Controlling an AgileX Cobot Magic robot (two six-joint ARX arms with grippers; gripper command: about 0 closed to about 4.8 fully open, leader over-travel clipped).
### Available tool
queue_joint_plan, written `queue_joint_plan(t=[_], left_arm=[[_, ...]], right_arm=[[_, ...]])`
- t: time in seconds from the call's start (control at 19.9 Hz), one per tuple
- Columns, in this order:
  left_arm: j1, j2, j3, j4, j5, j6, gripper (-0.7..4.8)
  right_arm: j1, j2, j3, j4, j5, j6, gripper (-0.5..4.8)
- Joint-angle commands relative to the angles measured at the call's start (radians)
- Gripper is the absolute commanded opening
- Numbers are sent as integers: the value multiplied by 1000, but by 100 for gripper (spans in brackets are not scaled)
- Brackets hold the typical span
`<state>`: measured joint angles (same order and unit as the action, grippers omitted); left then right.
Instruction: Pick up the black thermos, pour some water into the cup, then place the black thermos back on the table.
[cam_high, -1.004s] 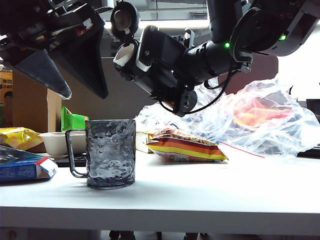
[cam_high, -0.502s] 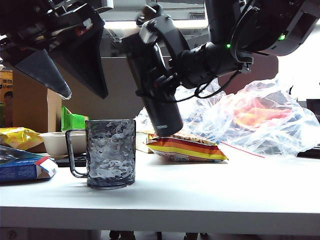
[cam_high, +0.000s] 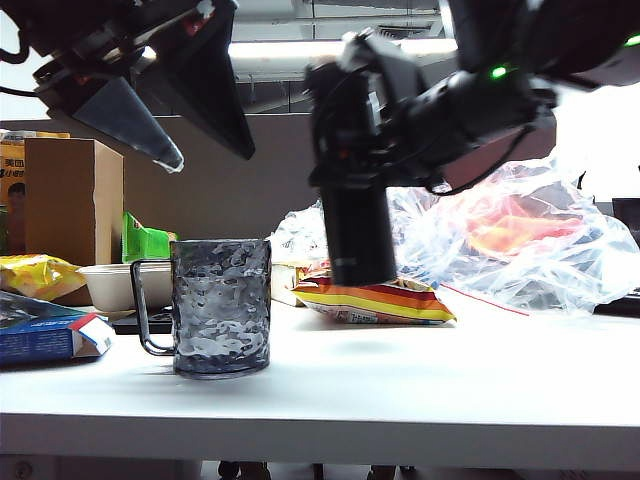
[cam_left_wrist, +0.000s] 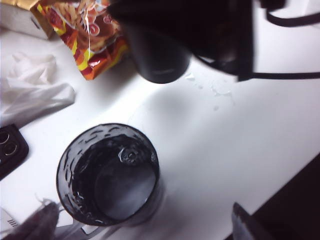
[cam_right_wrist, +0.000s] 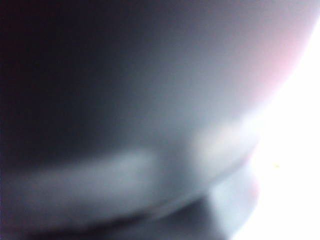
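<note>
Both grippers hang above the white counter (cam_high: 400, 390). Right gripper (cam_high: 345, 160) is clamped around the upper body of the black thermos (cam_high: 358, 235), which it holds nearly upright in the air; the flask's base is clear of the counter, in front of a striped snack bag (cam_high: 385, 300) and to the right of the cup (cam_high: 221, 305) in the exterior view. Its own wrist view is only a dark blur. Left gripper (cam_high: 190, 135) hovers high over the cup with its two dark fingers spread wide and nothing between them. A crumpled clear plastic bag (cam_high: 520, 240) fills the back right, a cardboard box (cam_high: 70, 200) stands at the back left. The cup stands on the counter, handle toward the left, liquid visible inside from the left wrist view. A beige bowl (cam_high: 115, 285) sits behind it.
</note>
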<state>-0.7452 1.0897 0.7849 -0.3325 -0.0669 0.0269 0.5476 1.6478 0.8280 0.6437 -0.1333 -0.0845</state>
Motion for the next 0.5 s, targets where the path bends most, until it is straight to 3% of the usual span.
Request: queue_joint_plan(t=[0.05, 0.15, 0.2, 0.5], left_arm=[[0, -3, 0, 98, 104, 18, 479], [-1, -2, 0, 200, 208, 22, 479], [-1, -2, 0, 243, 211, 21, 479], [-26, 64, 0, 306, 277, 26, 479]], right_arm=[[-46, -139, -175, 126, 183, 87, 103], [-56, -201, -255, 136, 282, 88, 103], [-56, -223, -284, 147, 296, 89, 103], [-58, -243, -429, 307, 297, 166, 103]])
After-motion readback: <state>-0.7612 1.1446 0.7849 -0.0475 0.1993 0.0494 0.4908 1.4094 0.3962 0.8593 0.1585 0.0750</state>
